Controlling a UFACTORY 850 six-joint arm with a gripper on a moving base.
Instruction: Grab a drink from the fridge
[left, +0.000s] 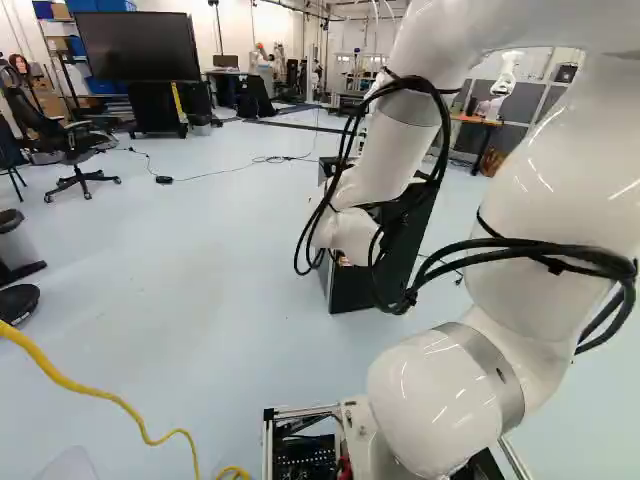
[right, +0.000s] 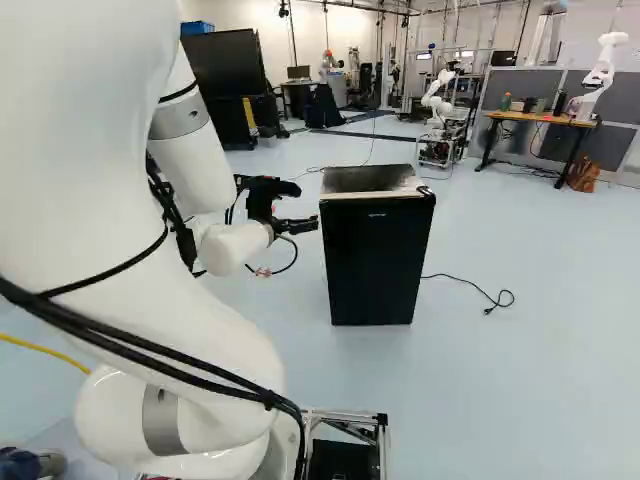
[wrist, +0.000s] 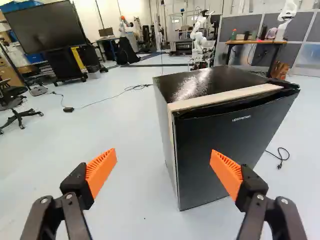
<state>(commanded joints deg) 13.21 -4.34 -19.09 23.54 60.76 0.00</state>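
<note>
Blk fridge (right: 372, 265), cord (right: 469, 285) on flr (right: 540, 390).

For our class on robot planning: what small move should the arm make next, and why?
Probably ease the open gripper forward to the fridge: its near upright edge stands ahead, between the spread fingers, and its door looks shut.

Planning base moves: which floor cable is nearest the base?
The yellow cable, beside the base; both black cords lie farther out, one by the fridge, one by the chair.
</note>
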